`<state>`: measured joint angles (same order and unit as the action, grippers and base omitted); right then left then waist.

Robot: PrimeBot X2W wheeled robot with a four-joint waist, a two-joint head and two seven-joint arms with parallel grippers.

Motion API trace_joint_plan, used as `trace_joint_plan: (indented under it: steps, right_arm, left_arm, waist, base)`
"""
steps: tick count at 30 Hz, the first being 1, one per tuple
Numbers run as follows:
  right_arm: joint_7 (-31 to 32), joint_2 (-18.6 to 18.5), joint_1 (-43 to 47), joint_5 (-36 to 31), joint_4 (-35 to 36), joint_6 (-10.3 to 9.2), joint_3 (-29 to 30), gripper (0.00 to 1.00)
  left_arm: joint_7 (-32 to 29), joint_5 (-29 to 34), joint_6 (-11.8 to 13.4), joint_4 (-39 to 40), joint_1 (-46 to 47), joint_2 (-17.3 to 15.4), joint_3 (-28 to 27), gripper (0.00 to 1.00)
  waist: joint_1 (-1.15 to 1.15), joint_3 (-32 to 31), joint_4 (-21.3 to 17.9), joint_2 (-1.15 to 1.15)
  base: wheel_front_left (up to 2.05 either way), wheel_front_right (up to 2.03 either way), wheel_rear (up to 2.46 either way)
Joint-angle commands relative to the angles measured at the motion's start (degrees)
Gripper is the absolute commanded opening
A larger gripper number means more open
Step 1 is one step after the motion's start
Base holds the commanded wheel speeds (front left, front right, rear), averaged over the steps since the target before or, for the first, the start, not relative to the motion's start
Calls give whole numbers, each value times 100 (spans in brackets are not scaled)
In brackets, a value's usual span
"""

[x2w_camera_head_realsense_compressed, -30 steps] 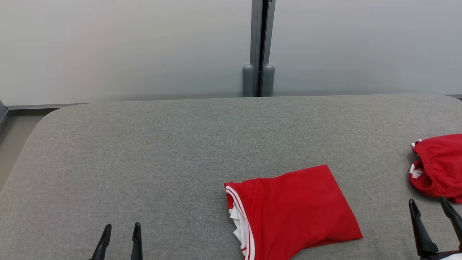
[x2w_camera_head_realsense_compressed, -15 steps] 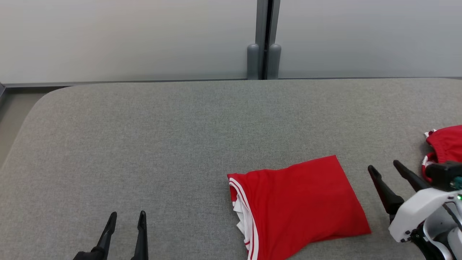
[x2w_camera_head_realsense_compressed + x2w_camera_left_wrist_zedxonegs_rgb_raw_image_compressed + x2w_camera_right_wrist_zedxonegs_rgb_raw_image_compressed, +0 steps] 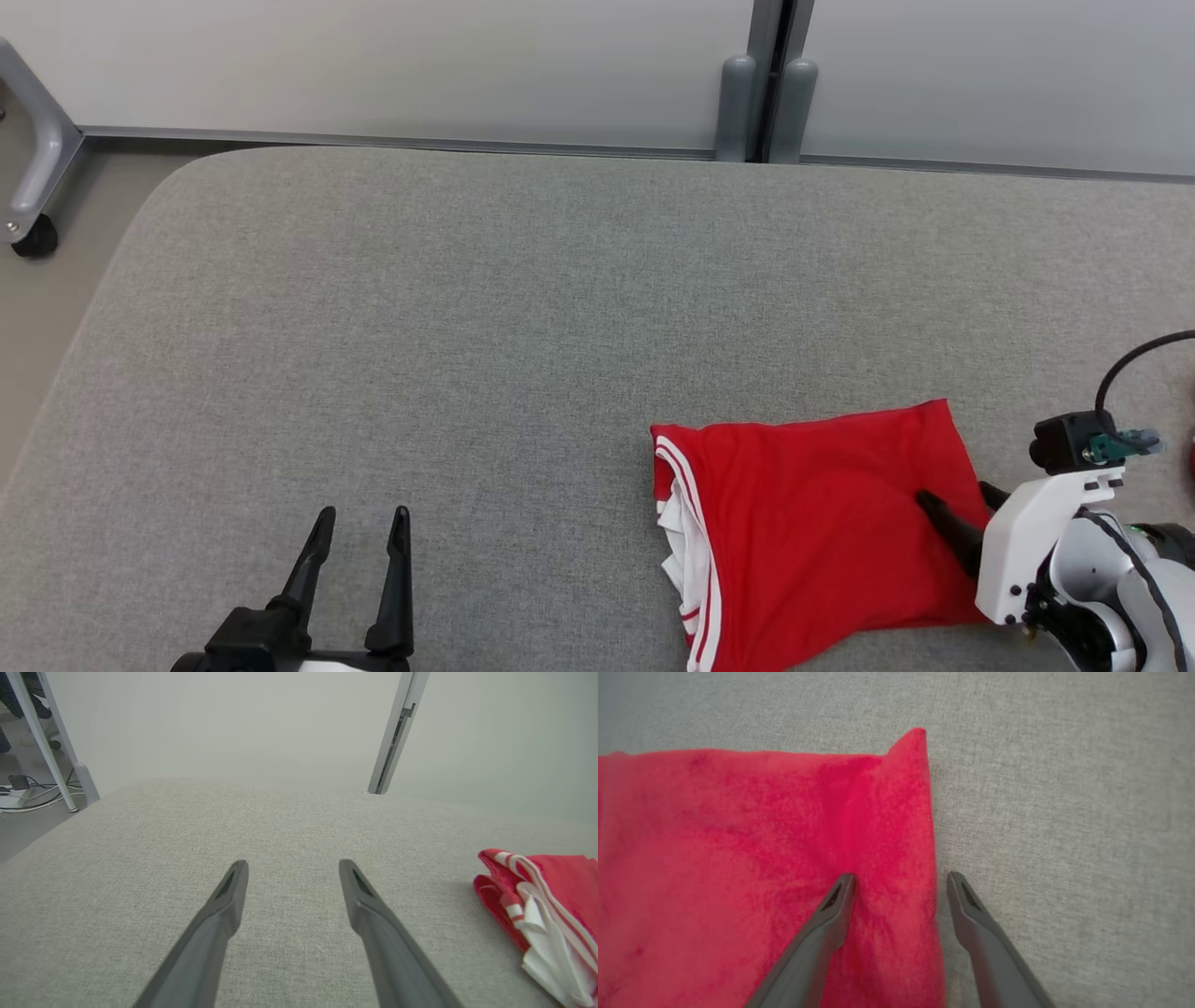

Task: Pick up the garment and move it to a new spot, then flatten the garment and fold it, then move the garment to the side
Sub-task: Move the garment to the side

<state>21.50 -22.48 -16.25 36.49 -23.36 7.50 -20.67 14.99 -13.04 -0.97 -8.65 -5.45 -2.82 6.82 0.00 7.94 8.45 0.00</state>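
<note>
A folded red garment [image 3: 803,523] with white trim lies flat on the grey padded table [image 3: 467,327], near its front right. My right gripper [image 3: 957,497] is open and straddles the garment's right edge. In the right wrist view, one finger [image 3: 831,914] lies on the red cloth [image 3: 738,858] and the other finger [image 3: 971,914] is over bare table. My left gripper [image 3: 364,515] is open and holds nothing, low at the front left, well apart from the garment. The left wrist view has the left gripper [image 3: 293,865] over bare table, with the garment's trimmed end [image 3: 546,905] off to the right.
Pale wall panels with a grey post [image 3: 766,93] stand behind the table's far edge. A grey metal leg on a caster [image 3: 33,205] stands on the floor at the far left. The table's rounded left corner [image 3: 177,177] drops to the floor.
The head camera has shifted. My right gripper has swung left from beside another red cloth to the folded garment's right edge. The left gripper has stayed open and nearly still.
</note>
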Motion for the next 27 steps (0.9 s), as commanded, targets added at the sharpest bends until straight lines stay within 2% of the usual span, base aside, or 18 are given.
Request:
trace_joint_plan:
  steps: [1, 2, 3, 4, 5, 11, 20, 24, 27]
  right_arm:
    - [42, 14, -69, 101, -52, -2, -33, 100]
    - [66, 16, -100, 153, -71, -2, -82, 100]
    - [61, 17, -130, 199, -88, -2, -106, 38]
    - [48, 8, -172, 258, -103, -2, -118, 9]
    - [35, -11, -233, 331, -103, -2, -137, 0]
    - [-25, -437, -814, 520, 32, -3, -25, 0]
    - [419, -1506, -1657, 555, 607, -2, 602, 0]
    - [614, -1755, -1938, 481, 684, -2, 973, 0]
    - [757, -1802, -2124, 430, 642, -2, 1155, 0]
  left_arm:
    - [24, -20, 37, 21, 92, -21, 8, 100]
    - [24, -28, 53, 34, 99, -21, 6, 100]
    - [24, -35, 69, 49, 100, -19, -3, 100]
    - [24, -43, 82, 62, 104, -20, -10, 100]
    - [24, -50, 94, 68, 120, -20, -11, 100]
    - [24, -88, 101, 177, 200, -19, -93, 100]
    - [23, 58, -16, 351, 608, -22, -119, 100]
    - [24, 194, -97, 316, 779, -22, -112, 100]
    - [24, 267, -155, 270, 889, -23, -162, 100]
  waist:
    - [0, 30, 8, 0]
    - [0, 49, -1, 0]
    - [0, 67, -24, 0]
    - [0, 91, -56, 0]
    - [0, 112, -95, 0]
    - [0, 290, -590, 0]
    - [0, 862, -1457, 0]
    - [0, 1075, -1641, 0]
    - [0, 1186, -1701, 0]
  base:
    - [0, 0, 0]
    - [0, 0, 0]
    - [0, 0, 0]
    - [0, 0, 0]
    - [0, 0, 0]
    - [0, 0, 0]
    - [0, 0, 0]
    - [0, 0, 0]
    - [0, 0, 0]
